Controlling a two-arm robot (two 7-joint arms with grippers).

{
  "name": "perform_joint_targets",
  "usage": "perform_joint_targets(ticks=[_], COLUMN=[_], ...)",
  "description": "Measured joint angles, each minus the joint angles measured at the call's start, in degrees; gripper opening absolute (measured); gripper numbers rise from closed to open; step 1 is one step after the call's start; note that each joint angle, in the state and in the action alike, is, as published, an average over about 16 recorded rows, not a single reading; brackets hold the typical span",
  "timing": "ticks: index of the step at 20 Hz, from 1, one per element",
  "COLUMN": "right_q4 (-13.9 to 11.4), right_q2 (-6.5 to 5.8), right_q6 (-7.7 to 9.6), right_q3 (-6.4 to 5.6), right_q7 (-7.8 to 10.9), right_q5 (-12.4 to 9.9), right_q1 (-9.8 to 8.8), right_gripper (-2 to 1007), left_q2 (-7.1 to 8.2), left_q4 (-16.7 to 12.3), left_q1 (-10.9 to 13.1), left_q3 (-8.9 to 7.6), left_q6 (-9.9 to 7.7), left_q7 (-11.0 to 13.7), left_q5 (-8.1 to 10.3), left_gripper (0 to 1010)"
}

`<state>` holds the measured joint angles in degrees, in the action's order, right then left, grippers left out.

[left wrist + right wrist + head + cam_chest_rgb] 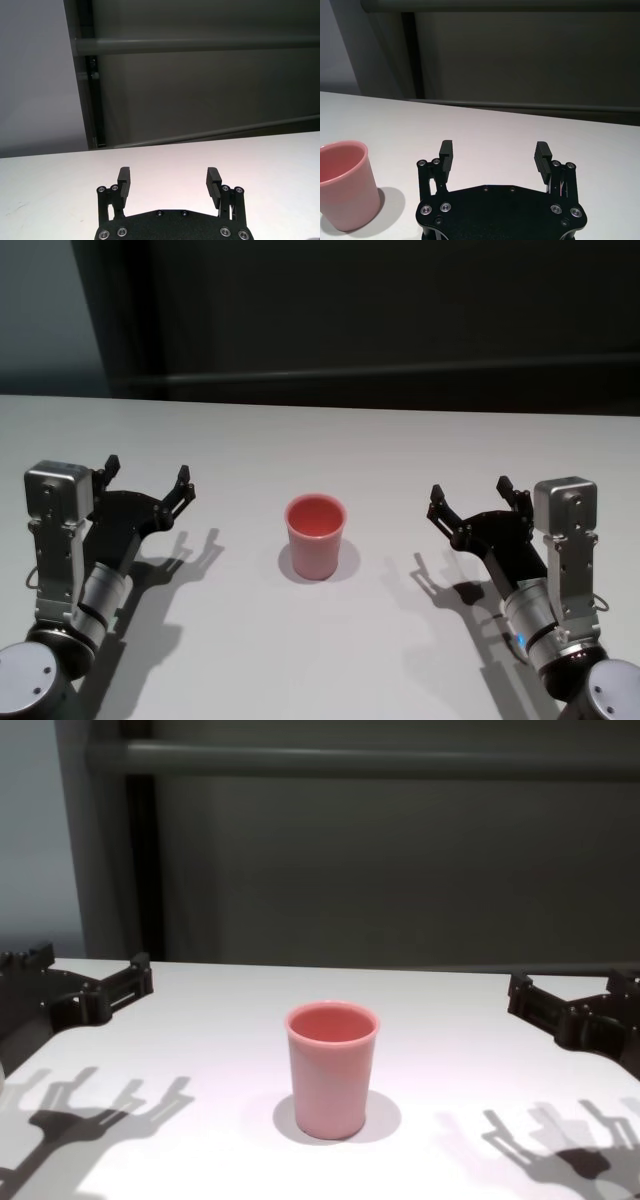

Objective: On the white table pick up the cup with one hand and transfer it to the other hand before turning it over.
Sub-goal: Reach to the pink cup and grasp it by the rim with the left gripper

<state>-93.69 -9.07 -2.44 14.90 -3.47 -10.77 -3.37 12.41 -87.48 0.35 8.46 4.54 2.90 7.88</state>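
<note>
The pink cup stands upright, rim up, in the middle of the white table. It also shows in the chest view and in the right wrist view. My left gripper is open and empty, held above the table well to the left of the cup. In the left wrist view its gripper has nothing between the fingers. My right gripper is open and empty, held above the table well to the right of the cup. It also shows in the right wrist view.
A dark wall with a horizontal rail stands behind the table's far edge. Both grippers cast shadows on the tabletop.
</note>
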Motion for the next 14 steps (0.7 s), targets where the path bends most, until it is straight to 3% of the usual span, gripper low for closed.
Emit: perform_joint_targets(ticks=[14], right_q4=[0.00], right_q2=[0.00], right_q6=[0.00], right_q3=[0.00], right_q7=[0.00], right_q5=[0.00], right_q1=[0.00], right_gripper=[1003], left_q2=[0.00], left_q4=[0.00], left_q1=[0.00], left_q3=[0.00], left_q6=[0.00], left_q7=[0.00], left_q5=[0.00], left_gripper=[1001])
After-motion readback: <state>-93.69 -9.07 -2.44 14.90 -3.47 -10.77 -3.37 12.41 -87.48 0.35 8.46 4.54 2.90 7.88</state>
